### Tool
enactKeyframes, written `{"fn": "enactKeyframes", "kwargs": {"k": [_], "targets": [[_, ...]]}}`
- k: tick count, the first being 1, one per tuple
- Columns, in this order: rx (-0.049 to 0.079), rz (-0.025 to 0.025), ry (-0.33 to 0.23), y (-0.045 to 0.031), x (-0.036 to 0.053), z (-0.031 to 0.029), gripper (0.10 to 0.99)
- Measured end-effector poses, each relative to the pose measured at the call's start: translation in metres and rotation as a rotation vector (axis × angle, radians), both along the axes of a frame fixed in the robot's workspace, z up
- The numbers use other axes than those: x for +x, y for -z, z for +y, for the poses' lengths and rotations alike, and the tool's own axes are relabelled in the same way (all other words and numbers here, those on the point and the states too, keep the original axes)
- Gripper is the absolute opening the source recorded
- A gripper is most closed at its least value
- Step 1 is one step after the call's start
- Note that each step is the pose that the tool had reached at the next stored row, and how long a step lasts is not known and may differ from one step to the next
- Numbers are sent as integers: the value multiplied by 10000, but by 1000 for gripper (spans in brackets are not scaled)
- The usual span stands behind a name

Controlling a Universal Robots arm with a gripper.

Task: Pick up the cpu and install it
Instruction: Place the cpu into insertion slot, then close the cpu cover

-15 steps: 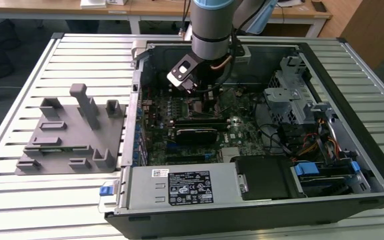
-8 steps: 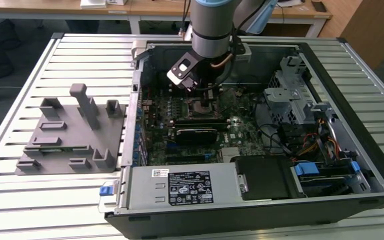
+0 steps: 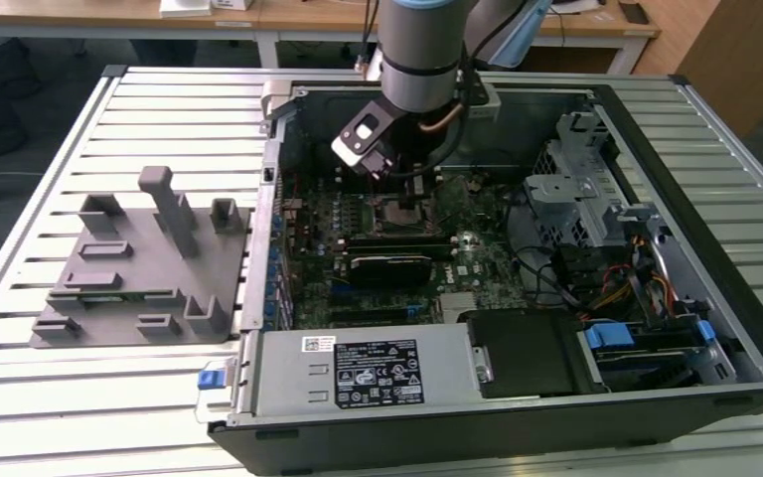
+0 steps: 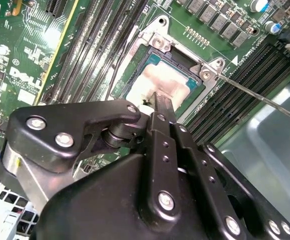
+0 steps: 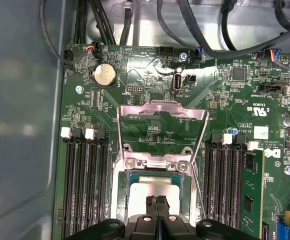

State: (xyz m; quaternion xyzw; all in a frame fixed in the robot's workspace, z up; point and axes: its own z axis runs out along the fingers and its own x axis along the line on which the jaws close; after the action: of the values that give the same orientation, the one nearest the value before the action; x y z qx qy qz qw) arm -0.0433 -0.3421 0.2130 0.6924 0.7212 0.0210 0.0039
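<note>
First wrist view, cpu (image 5: 157,186): it is seen lying flat in the socket on the motherboard (image 5: 134,75), silvery top upward, with a greenish rim showing round it. The same placing is noted for the cpu (image 4: 170,80) in the second wrist view.
Gripper (image 5: 157,204): the fingers are pressed together and nothing is clamped between them. The tips are held at the cpu's top, close to one edge.
Load plate (image 5: 162,106): it is swung up and open, so the cpu is not clamped down.
Lever (image 4: 257,97): it is released and stands clear of the socket.
Memory slots (image 5: 82,185): they are ranged on both sides of the socket.
Computer case (image 3: 488,437): it is laid open on the slatted table (image 3: 156,109), and the gripper (image 3: 412,207) is lowered inside it.
Grey fixture (image 3: 130,268): it is set on the table at the exterior view's left, well apart from the gripper.
Risk, seating: if the cpu is not fully dropped in, socket contacts could be bent by downward pressure from the fingertips.
Risk, shift: the cpu could be dragged or tilted by any sideways motion of the tips, since it is held by nothing.
Risk, collision: the open load plate and lever stand near the arm and could be struck.
Hidden: contact between tips and cpu cannot be confirmed. The near edge of the cpu is covered by the gripper body, so full seating cannot be judged.
</note>
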Motion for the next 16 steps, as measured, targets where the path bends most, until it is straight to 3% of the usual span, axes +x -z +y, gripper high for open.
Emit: {"fn": "enactKeyframes", "kwargs": {"k": [16], "targets": [[0, 1, 0, -98, 0, 0, 106]]}}
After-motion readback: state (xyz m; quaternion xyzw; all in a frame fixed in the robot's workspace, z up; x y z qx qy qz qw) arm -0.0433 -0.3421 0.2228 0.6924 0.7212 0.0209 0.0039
